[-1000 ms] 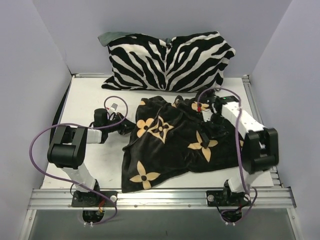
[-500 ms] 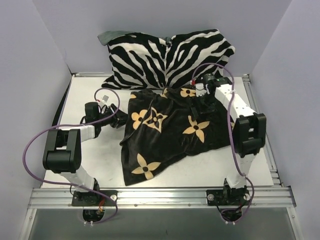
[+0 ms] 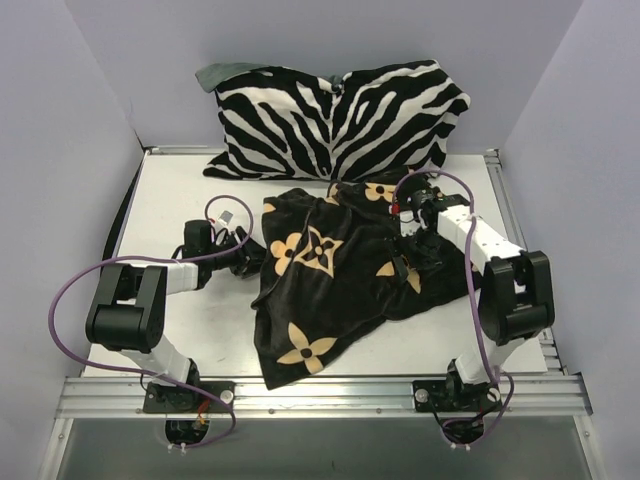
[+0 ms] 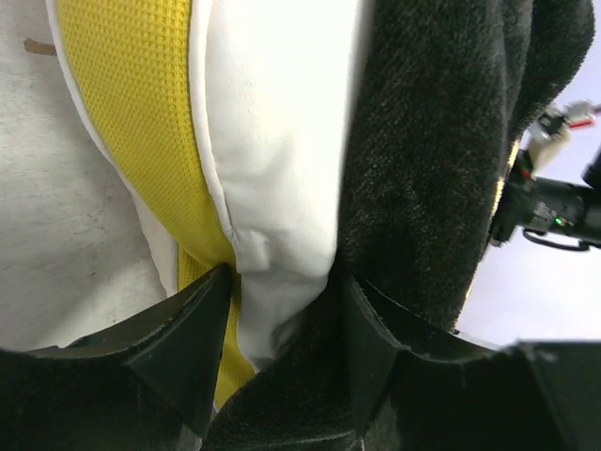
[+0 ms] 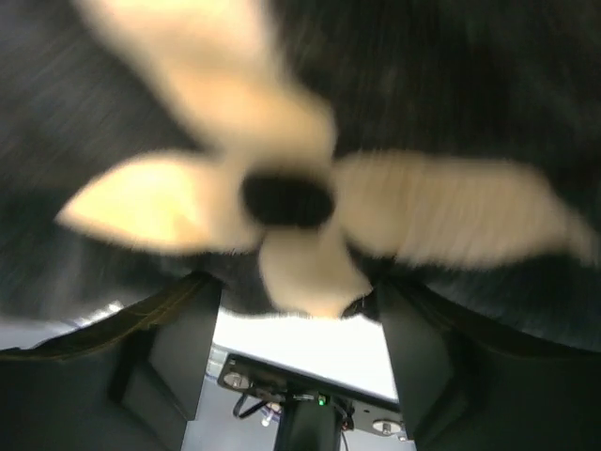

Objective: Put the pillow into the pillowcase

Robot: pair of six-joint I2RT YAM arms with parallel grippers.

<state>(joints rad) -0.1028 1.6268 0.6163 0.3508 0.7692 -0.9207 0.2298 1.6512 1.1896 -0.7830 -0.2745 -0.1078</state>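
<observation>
The black pillowcase with tan flowers lies rumpled mid-table, and in the top view it hides the pillow. In the left wrist view the pillow shows as white cloth with a yellow band, tucked under the pillowcase edge. My left gripper is at the case's left edge. Its jaws stand open, with the pillow's corner and dark fabric between them. My right gripper rests on the case's right part. It is open, with the blurred flower fabric hanging just past its fingertips.
A large zebra-striped cushion leans against the back wall, a grey-green cloth behind it. The white table has grey walls on three sides and a metal rail at the near edge. Purple cables loop by both arms.
My left gripper has opened at the case's left edge. My right arm swung to the back with the fabric and returned toward the middle; the pillowcase shifted and its near corner moved right.
</observation>
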